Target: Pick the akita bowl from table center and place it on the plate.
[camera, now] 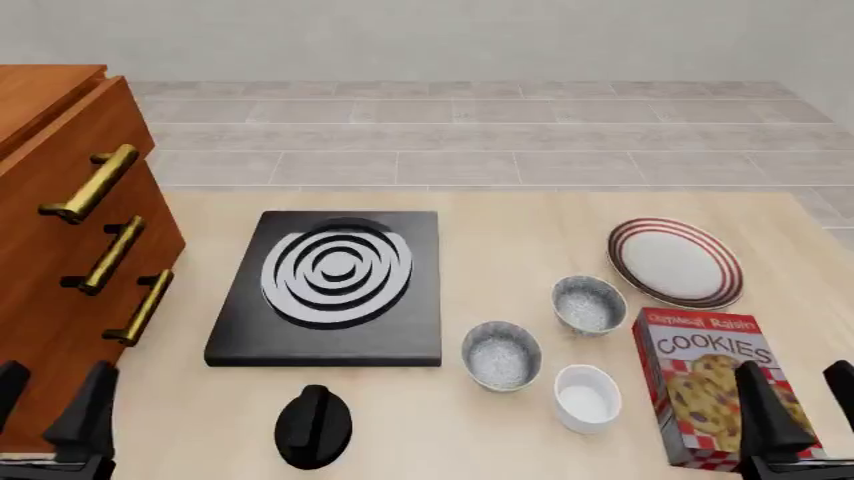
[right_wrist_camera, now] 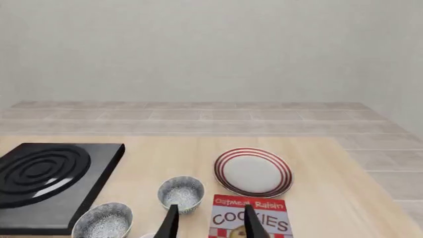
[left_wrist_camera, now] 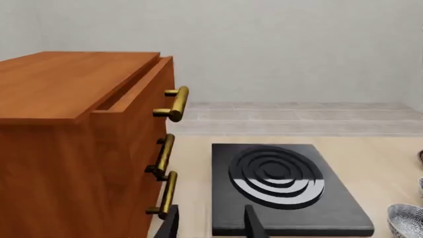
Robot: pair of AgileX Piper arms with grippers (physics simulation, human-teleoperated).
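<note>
Two look-alike speckled bowls stand right of the black stove. The akita bowl (camera: 502,354) (right_wrist_camera: 102,219) (left_wrist_camera: 404,220) is the one nearer the table's middle; its twin (camera: 589,304) (right_wrist_camera: 181,193) sits between it and the plate. At the back right lies the red-striped white plate (camera: 675,262) (right_wrist_camera: 253,171), with nothing on it. My left gripper (camera: 47,410) (left_wrist_camera: 211,225) hangs open at the near left edge, far from the bowls. My right gripper (camera: 801,410) (right_wrist_camera: 210,225) is open at the near right, over the cookie box.
A cookie box (camera: 721,385) (right_wrist_camera: 251,218) lies in front of the plate. A white ramekin (camera: 587,397) sits just right of the akita bowl. A black stove (camera: 327,285) (left_wrist_camera: 284,186), a black knob (camera: 314,427) and a wooden drawer cabinet (camera: 67,250) (left_wrist_camera: 73,139) fill the left.
</note>
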